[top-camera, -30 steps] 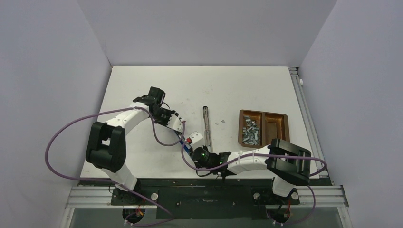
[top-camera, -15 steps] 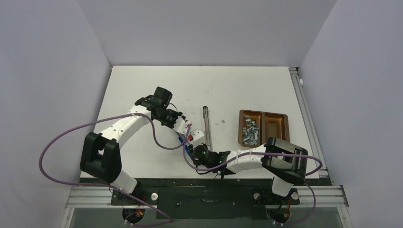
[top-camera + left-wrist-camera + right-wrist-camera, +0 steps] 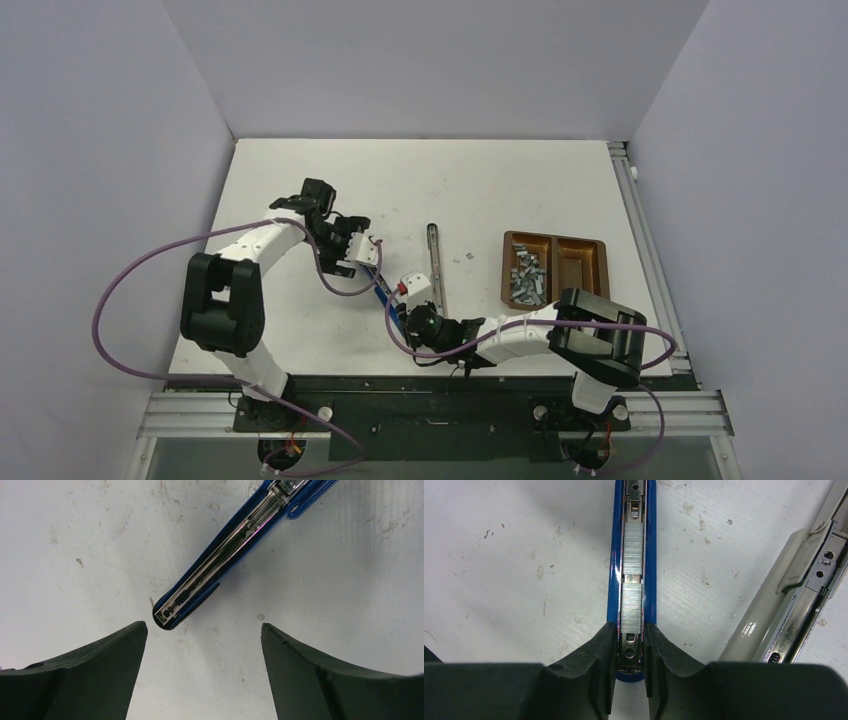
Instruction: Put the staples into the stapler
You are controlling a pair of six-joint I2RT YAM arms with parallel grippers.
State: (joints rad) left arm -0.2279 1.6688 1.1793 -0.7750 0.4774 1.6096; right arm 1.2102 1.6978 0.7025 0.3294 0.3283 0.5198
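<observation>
Right wrist view: the right gripper sits low over the white worktop, close to the middle of the near edge. Its black fingers are closed to a narrow gap. They clamp the near end of the long blue stapler with an open metal channel. Two silver staple strips lie end to end inside that channel, with a short gap between them. A second long stapler, beige and silver, lies open just beside the blue one on its right, angled away from it.

Farther from the near edge and to the left, the left gripper hangs above the far tip of the blue stapler. Its jaws stand wide open and hold nothing. The stapler tip lies just ahead of the gap between the dark fingers, apart from both.

Toward the right edge, a brown rectangular two-compartment tray rests on the worktop. The loose pile of small silver-grey metal staple strips lies in its left compartment, well apart from the stapler. Two small silver fragments lie on the worktop between the beige stapler and the tray.
</observation>
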